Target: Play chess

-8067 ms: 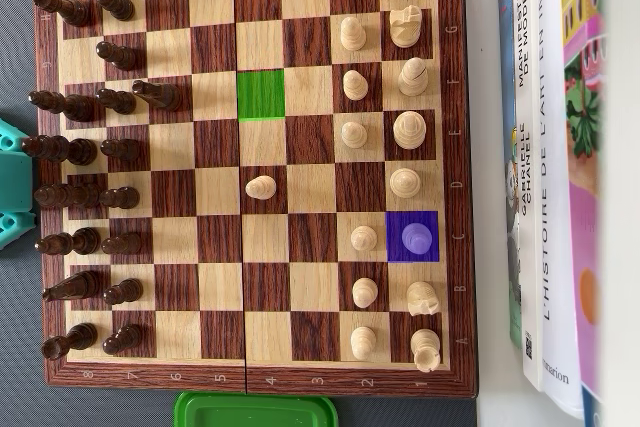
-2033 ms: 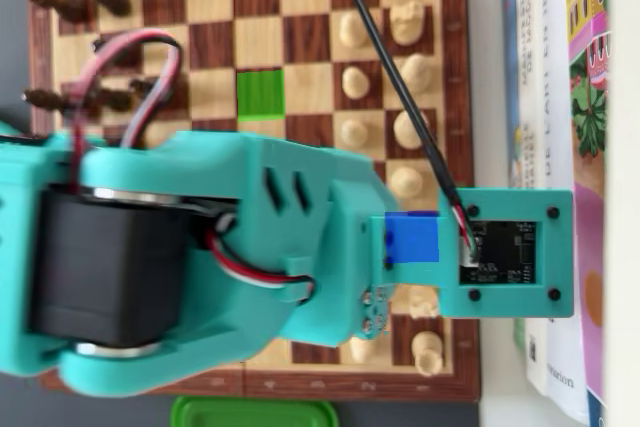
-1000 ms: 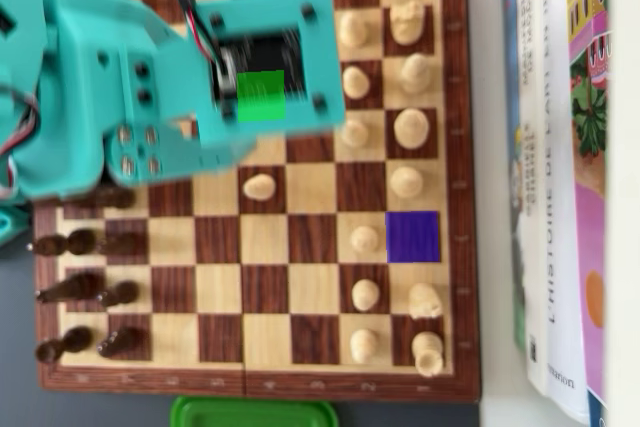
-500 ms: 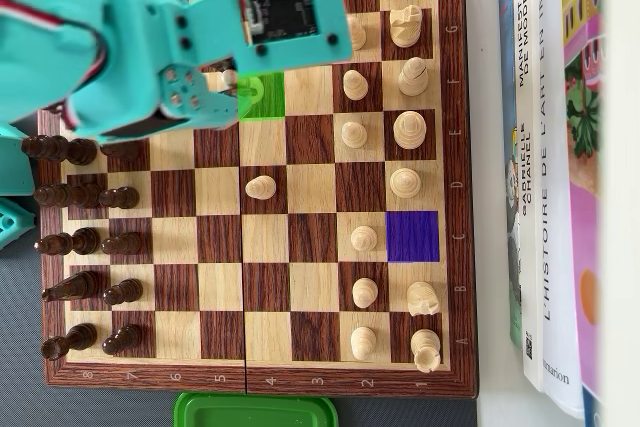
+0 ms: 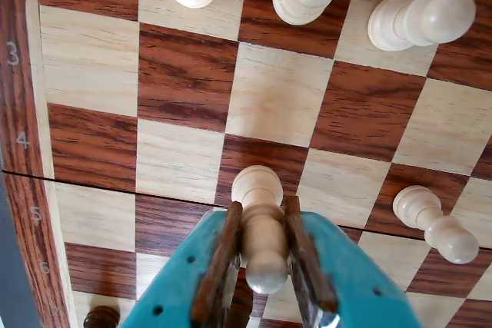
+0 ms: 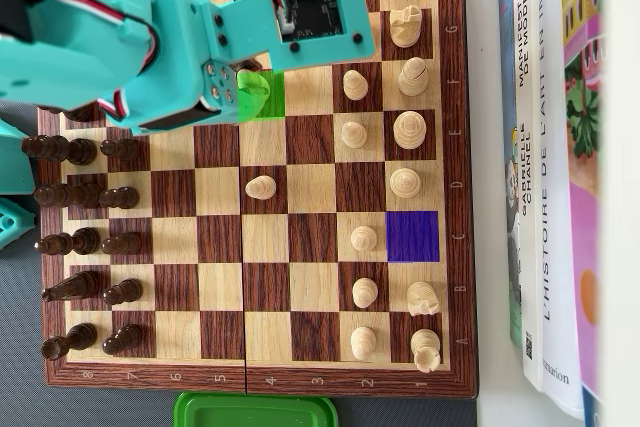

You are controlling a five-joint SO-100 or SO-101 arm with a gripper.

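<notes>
In the wrist view my teal gripper (image 5: pixel 262 209) is shut on a light wooden chess piece (image 5: pixel 263 247), its brown pads (image 5: pixel 223 255) pressing both sides of the stem. The piece's base points at a dark square near the board's middle fold. Whether the base touches the board I cannot tell. In the overhead view the gripper (image 6: pixel 252 87) is over a green-tinted square (image 6: pixel 270 107) on the chessboard (image 6: pixel 300 377), mostly hidden by the arm. A blue-tinted square (image 6: pixel 412 237) lies in the light side's back row.
Light pieces stand along the right of the board (image 6: pixel 405 182), one lone light pawn (image 6: pixel 261 187) near the middle, dark pieces (image 6: pixel 80 197) on the left. In the wrist view a light pawn (image 5: pixel 434 223) is close on the right. Books (image 6: pixel 545 167) lie right, a green lid (image 6: pixel 256 412) below.
</notes>
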